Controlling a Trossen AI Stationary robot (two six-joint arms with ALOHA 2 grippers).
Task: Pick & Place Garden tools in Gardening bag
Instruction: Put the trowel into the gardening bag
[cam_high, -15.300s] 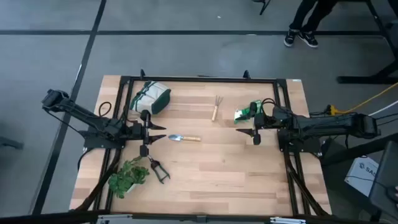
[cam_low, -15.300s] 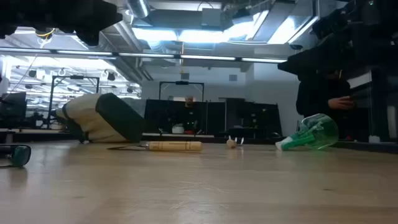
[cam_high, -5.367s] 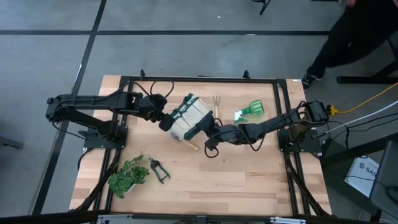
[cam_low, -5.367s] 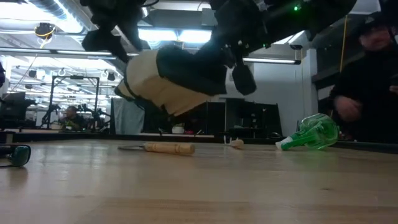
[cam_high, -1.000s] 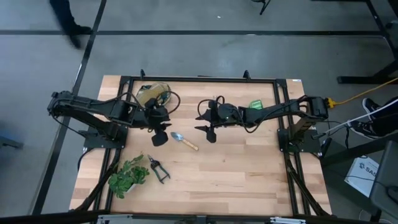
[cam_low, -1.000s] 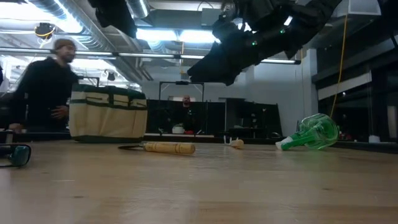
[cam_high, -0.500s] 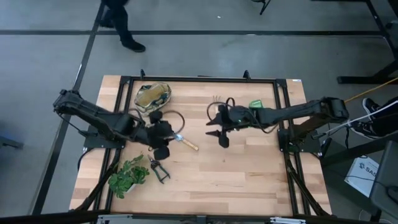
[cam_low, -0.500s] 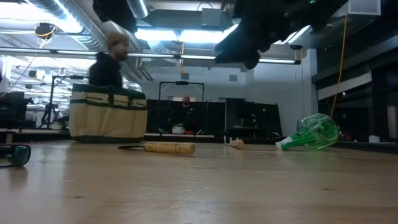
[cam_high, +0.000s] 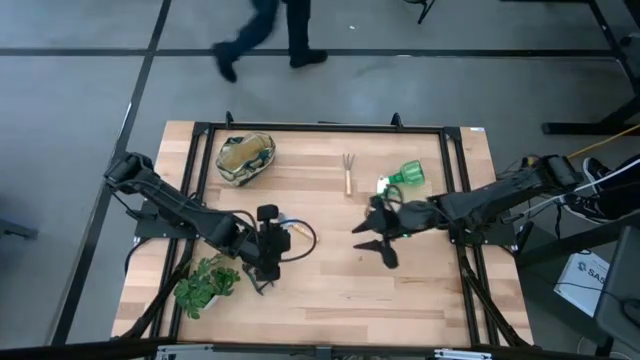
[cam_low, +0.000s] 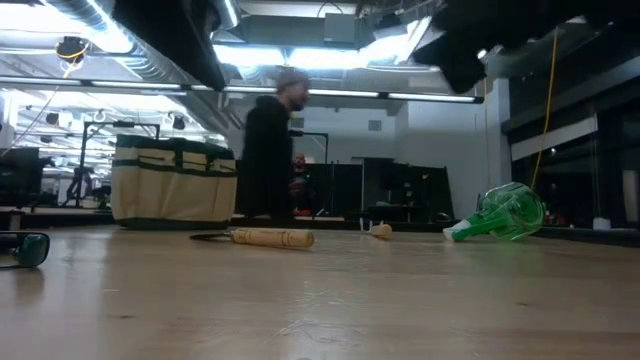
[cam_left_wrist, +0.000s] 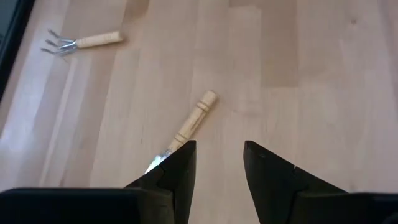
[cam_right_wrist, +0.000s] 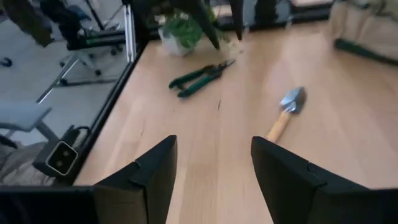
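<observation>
The gardening bag stands upright and open at the table's far left; it also shows in the low view. The trowel lies flat on the table, just ahead of my open, empty left gripper, whose fingers hover above its blade end. The rake and the green spray bottle lie on the far side. The pruning shears lie by the plant. My right gripper is open and empty above the table's middle right.
A leafy green plant lies at the near left corner, next to the shears. Bare wooden table stretches along the near side. A person walks past beyond the table's far edge.
My left gripper has gone from beside the bag toward the table's near edge, over the trowel. My right gripper has drawn back toward the right and near edges. Both stay open. A person has walked along behind the far edge.
</observation>
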